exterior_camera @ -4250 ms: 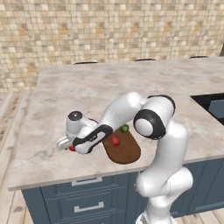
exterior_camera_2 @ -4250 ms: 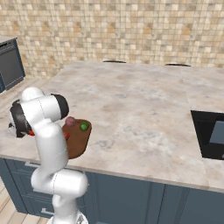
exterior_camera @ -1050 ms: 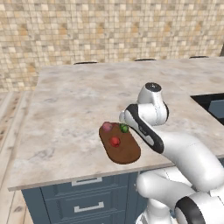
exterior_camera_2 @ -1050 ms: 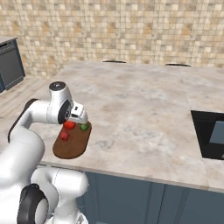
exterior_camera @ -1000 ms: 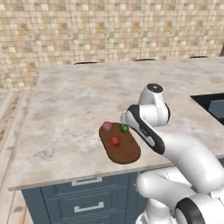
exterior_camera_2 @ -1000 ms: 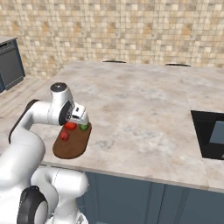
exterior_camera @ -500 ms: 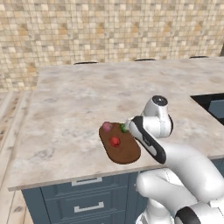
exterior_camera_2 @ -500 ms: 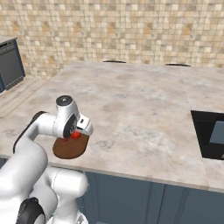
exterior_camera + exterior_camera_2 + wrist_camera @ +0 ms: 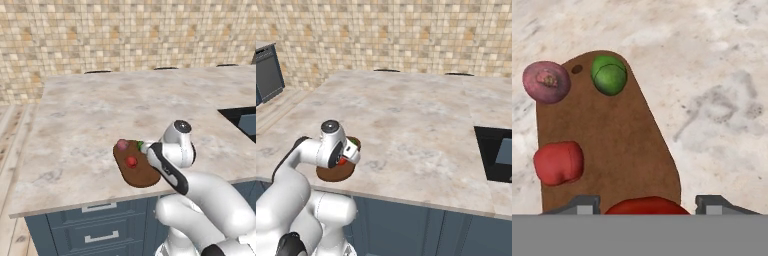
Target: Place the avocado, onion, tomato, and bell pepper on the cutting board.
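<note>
Cutting board (image 9: 619, 145) lies on the counter (image 9: 90, 115) near its front edge and carries three items: the avocado (image 9: 609, 74) at its far end, the onion (image 9: 546, 81) beside the avocado and overhanging the board's edge, and a red item (image 9: 558, 162) near the board's middle. A second red item (image 9: 647, 205) sits between the finger tips at the bottom of the hand view. The second red item is the tomato and the one at mid-board the bell pepper.

Step in hand, as judged: setting the last red item down on the near end of the board.

Procedure:
1. Hold the gripper (image 9: 647, 204) over bare wood, apart from the red item at mid-board.
2. Lower until the held item rests on the board, well inside its edge.
3. Part the fingers fully before lifting, so the item does not roll off.
4. Withdraw straight up, clear of the avocado and onion.

Tool state: the fingers stand partly apart, one on each side of the second red item, and appear closed on it. Contact at the pads is hidden at the bottom of the hand view. In the base views the hand hangs over the board's right side.
</note>
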Robot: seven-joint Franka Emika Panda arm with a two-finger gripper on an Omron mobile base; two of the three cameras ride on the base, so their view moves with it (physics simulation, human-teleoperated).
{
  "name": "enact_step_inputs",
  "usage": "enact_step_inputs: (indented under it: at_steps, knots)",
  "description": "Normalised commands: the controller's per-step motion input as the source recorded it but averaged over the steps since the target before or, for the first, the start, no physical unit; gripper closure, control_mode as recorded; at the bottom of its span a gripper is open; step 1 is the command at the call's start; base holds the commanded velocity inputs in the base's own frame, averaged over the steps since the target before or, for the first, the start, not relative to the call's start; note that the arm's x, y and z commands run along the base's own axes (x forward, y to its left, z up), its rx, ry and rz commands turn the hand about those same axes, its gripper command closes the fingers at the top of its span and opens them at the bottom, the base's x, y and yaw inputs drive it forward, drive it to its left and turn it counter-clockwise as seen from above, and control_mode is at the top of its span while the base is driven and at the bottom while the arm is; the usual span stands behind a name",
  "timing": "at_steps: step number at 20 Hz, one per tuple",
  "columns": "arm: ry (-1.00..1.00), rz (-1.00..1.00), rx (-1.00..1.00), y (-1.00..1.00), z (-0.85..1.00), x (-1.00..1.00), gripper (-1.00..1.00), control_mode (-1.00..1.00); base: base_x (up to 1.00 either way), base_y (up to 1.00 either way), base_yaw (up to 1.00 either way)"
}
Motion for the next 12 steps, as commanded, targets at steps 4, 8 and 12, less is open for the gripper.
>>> enact_step_inputs:
  at_steps: [4,8,12]
  knots:
    - [0.00,-0.09,0.04,0.19,-0.06,0.00,1.00,-1.00,0.00,0.00,0.00]
    - [0.00,-0.06,0.00,0.08,-0.02,0.12,1.00,-1.00,0.00,0.00,0.00]
    - [-0.01,-0.02,0.00,0.00,-0.16,0.08,1.00,-1.00,0.00,0.00,0.00]
